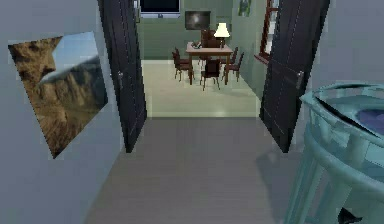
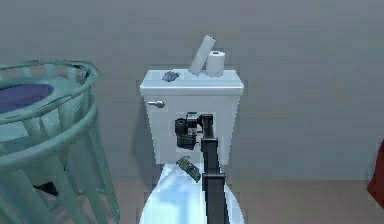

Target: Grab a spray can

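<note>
arm side view: the toilet tank (image 2: 193,118) is the landmark here. on the tank's lid, toward its far end from the flush lever, a slim grey cylinder (image 2: 203,51) leans tilted against a white paper roll (image 2: 216,64). it rests there propped by the roll rather than upright. a small dark grey thing (image 2: 171,75) lies on the same lid nearer the lever end. the spray can is most likely the dark green can lying on the toilet, below the gripper.

the arm (image 2: 212,185) rises over the toilet bowl (image 2: 165,200) below the tank, and the gripper (image 2: 183,130) sits in front of the tank's face, below the lid. i'd judge it is placed above the can and will need to lower to reach it. with the tank right behind the claw, i can see that it holds nothing.

a teal slatted basket (image 2: 55,125) stands beside the tank, on the lever side, close enough to crowd a sideways move.

in the forward view, away from the tank, dark doors (image 1: 122,70) frame a dining table (image 1: 209,52) with chairs, and a landscape painting (image 1: 60,88) hangs on the near wall.
</note>
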You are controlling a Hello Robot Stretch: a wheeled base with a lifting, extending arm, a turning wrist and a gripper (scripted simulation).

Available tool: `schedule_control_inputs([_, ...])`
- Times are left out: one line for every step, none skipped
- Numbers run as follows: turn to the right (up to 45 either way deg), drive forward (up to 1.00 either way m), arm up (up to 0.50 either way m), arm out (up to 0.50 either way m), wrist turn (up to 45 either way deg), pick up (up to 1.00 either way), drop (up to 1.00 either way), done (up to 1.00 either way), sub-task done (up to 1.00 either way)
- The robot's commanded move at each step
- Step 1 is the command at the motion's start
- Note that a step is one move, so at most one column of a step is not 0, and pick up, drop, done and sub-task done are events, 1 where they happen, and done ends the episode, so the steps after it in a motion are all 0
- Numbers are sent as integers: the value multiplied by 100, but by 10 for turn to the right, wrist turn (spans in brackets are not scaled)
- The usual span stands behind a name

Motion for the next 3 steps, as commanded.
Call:
schedule_control_inputs([0, 0, -32, 0, 0, 0, 0, 0, 0])
schedule_control_inputs([0, 0, 0, 0, 0, 100, 0, 0, 0])
schedule_control_inputs([0, 0, 10, 0, 0, 0, 0, 0, 0])
